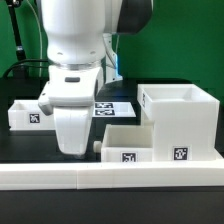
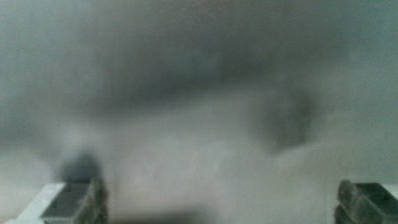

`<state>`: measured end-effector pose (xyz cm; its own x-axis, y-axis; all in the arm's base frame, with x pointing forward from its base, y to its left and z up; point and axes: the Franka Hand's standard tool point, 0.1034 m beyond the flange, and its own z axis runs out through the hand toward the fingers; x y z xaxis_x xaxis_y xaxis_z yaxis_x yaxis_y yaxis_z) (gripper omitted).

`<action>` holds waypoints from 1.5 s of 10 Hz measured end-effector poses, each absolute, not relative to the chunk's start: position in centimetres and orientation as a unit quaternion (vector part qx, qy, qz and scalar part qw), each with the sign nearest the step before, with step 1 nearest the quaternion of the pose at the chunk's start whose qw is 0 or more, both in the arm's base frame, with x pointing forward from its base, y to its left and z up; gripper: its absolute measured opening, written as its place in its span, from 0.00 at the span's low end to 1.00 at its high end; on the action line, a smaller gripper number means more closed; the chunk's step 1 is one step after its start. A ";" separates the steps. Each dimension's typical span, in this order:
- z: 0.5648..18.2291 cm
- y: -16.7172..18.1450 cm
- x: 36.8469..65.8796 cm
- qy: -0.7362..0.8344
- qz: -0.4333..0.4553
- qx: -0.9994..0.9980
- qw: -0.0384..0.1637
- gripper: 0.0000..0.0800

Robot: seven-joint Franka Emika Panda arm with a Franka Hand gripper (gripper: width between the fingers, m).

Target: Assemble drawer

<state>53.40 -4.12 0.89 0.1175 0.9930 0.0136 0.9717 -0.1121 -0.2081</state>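
Observation:
The tall white drawer casing point(image 1: 180, 118) stands at the exterior view's right, with a square tag on its front. A shallower white tray point(image 1: 130, 142) sits against its left side; a small knob point(image 1: 97, 148) shows on the tray's left face. A second tray point(image 1: 24, 113) lies at the far left. My gripper point(image 1: 72, 150) hangs low just left of the front tray, its fingertips hidden in this view. In the wrist view my gripper point(image 2: 221, 205) has its fingers point(image 2: 71, 200) wide apart, with only a blurred pale surface between them.
A long low white rail point(image 1: 110, 176) runs along the table's front edge. The marker board point(image 1: 112, 107) lies flat behind the front tray. A green backdrop stands behind the black table.

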 end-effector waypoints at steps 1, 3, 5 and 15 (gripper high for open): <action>1.0 -3.4 53.7 -0.665 0.062 -0.739 0.082 0.81; 1.2 -3.1 54.2 -0.647 0.073 -0.754 0.084 0.81; 1.3 -2.9 54.2 -0.629 0.080 -0.769 0.084 0.81; 4.5 -4.1 53.7 -0.662 0.070 -0.742 0.072 0.81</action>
<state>53.69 -4.06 4.52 0.1125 0.9936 -0.0085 0.9733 -0.1120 -0.2004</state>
